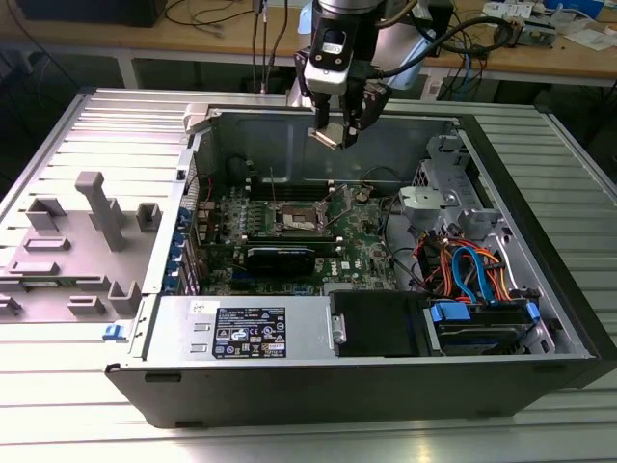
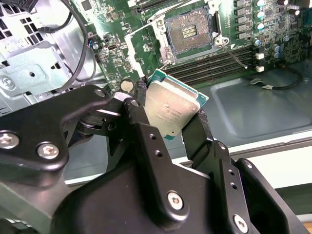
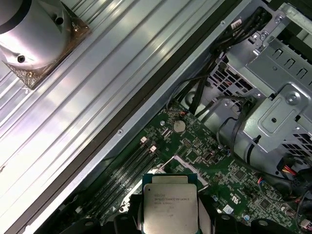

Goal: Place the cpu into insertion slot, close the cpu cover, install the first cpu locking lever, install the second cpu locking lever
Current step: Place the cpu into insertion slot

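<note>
Observe the gripper [image 1: 333, 133] suspended above the open computer case [image 1: 318, 391]. Its two fingers [image 2: 139, 117] are clamped on opposite edges of the cpu [image 2: 170, 109]. The cpu hangs in the air, clear of the motherboard [image 1: 362, 241], and in both wrist views you see its dull metal top. In the exterior view it sits tilted between the fingers. The cpu socket [image 2: 189, 30] lies on the board below, uncovered with its contact field exposed, well apart from the chip. A long black card [image 1: 280, 258] sits just beside the socket.
</note>
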### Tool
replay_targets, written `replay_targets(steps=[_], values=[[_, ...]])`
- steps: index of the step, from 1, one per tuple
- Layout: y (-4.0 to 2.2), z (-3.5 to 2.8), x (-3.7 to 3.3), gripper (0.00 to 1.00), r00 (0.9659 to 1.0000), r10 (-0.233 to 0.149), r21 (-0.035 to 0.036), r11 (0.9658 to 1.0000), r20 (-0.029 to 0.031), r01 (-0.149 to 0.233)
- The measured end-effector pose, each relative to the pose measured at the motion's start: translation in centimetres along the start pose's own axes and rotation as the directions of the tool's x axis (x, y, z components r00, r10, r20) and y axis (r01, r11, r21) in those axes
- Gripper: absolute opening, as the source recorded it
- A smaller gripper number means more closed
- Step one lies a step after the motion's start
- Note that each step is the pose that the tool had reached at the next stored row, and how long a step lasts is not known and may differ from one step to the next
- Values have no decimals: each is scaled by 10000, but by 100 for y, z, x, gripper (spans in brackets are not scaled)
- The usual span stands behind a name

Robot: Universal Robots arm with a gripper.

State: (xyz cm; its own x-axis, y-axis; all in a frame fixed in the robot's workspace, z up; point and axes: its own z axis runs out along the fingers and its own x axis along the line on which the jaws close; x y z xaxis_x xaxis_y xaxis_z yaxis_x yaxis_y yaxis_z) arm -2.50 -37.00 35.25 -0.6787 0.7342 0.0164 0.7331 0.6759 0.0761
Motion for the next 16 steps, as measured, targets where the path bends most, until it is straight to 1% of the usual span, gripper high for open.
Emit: replay_targets(steps=[1, 4, 6, 8, 10, 11, 13, 15, 16], values=[[0, 2, 0, 54, 10000, 54, -1, 10000, 4, -54], [-1, 9, 0, 54, 9990, 448, -8, 9990, 35, -448], [-1, 17, -1, 54, 9963, 860, -16, 9963, 66, -859], [-1, 21, -1, 54, 9945, 1046, -20, 9945, 80, -1046], [-2, 27, -2, 54, 9912, 1318, -27, 9913, 101, -1317], [-3, 29, -2, 54, 9903, 1386, -30, 9903, 105, -1386], [-5, 41, -4, 54, 9864, 1636, -37, 9865, 124, -1636], [-11, 50, -8, 54, 9834, 1809, -41, 9835, 137, -1809], [-16, 60, -13, 54, 9812, 1926, -46, 9813, 144, -1926]])
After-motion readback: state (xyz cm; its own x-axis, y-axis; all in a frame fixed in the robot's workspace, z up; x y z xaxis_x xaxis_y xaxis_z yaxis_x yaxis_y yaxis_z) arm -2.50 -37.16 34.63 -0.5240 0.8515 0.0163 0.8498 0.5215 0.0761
